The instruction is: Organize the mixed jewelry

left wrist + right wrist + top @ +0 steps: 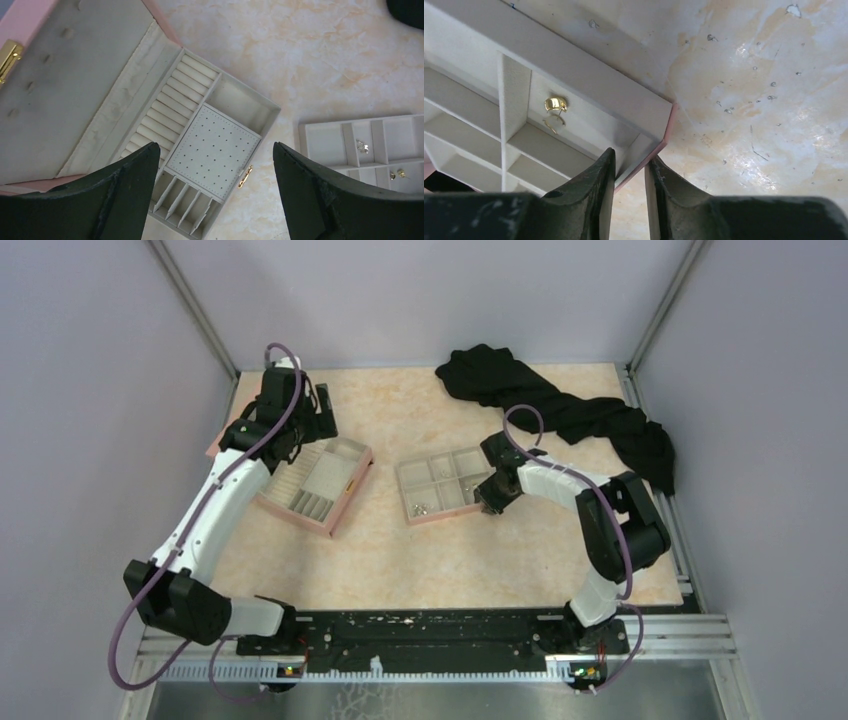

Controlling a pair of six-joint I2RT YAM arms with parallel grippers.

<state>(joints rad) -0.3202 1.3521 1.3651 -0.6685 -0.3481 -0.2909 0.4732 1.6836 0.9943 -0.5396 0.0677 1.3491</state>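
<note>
On the marbled desk (400,560), right gripper (630,157) is closing on the beige tray (589,75) at its corner, left gripper (215,146) gapes above pink box (240,102)

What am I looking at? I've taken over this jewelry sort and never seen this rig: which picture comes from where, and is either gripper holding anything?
Two robot arms stand at the table's near edge. The wide picture looks from above and behind them; the other two come from wrist cameras. On the table lie an open pink box, a beige compartment tray and a black cloth. The left gripper hangs open over the box, holding nothing. The right gripper is closing on the tray's corner wall; a gold earring lies in the compartment beside it.
</note>
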